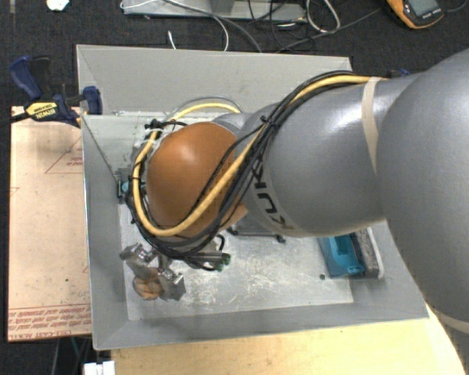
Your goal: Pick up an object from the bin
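Observation:
My gripper [156,270] hangs low over the bin's front left corner, just below the arm's orange dome. A small tan, rounded thing [146,288] lies right at its tip, close to the front wall; whether the gripper touches it I cannot tell. A small green piece [223,260] peeks out beside the gripper on its right. Further right on the bin floor lies a blue box-like thing [342,256] with a grey strip along its side.
The big grey arm reaches in from the right and hides the middle and back of the bin. Black and yellow cables loop round the dome. The bin's left and front walls stand close to the gripper.

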You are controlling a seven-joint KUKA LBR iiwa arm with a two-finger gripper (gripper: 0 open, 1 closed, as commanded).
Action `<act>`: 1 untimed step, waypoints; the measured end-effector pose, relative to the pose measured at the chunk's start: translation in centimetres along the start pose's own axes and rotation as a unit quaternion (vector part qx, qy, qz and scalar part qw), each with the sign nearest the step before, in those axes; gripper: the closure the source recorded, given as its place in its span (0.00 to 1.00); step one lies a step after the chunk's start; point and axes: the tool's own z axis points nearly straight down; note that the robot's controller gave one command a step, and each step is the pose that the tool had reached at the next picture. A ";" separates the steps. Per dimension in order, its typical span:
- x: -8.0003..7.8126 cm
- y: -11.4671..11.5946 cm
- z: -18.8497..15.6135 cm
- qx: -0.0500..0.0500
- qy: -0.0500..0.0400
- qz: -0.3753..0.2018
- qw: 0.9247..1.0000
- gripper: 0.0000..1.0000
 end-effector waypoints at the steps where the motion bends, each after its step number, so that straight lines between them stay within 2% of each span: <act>1: 0.1 0.1 -3.5 -0.002 0.004 0.001 1.000 1.00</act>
